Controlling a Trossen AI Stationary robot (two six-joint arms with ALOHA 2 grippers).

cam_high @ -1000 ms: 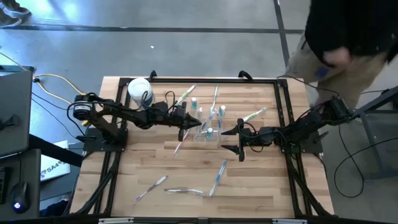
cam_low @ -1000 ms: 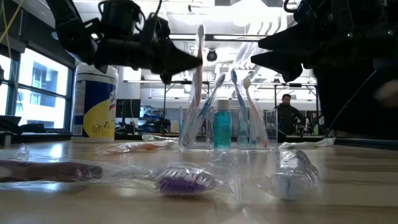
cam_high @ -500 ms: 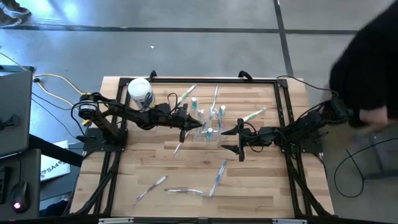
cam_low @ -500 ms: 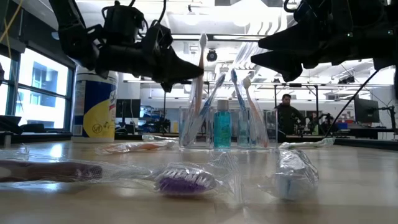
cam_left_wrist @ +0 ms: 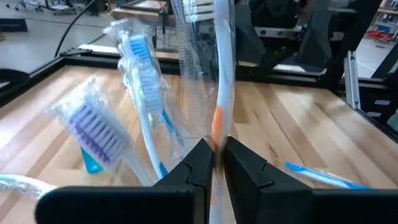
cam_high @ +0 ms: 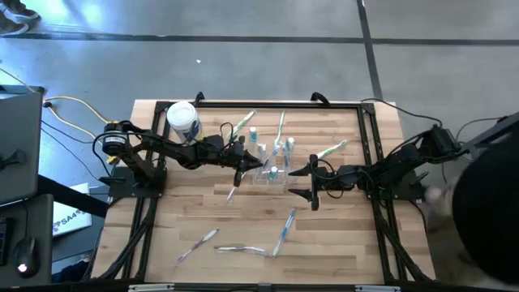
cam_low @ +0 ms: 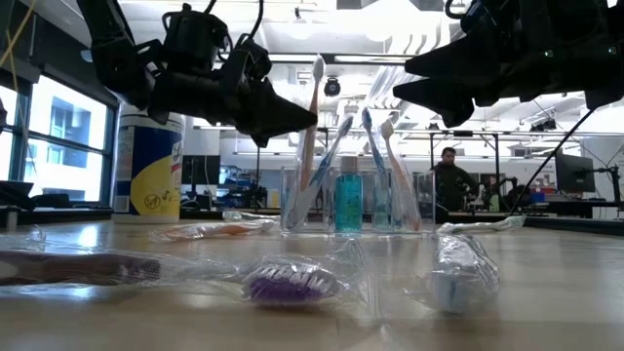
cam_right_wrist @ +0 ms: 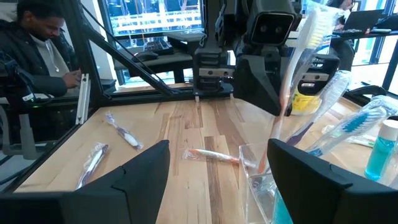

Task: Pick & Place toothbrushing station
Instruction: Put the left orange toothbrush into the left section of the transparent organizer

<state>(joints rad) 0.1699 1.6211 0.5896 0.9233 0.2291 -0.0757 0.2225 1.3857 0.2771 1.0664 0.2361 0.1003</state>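
Near edge: wrapped toothbrushes (cam_high: 282,230) scattered, bare wood between. Mid-table: toothbrushing station (cam_high: 272,166), clear, boxy, holding upright brushes and blue bottle (cam_low: 348,205). Left gripper (cam_high: 240,165) pinches a wrapped toothbrush (cam_left_wrist: 221,93) there, grip loosening slightly. Right gripper (cam_high: 310,182) beside it, spread, unmoved. Person gone from far edge.
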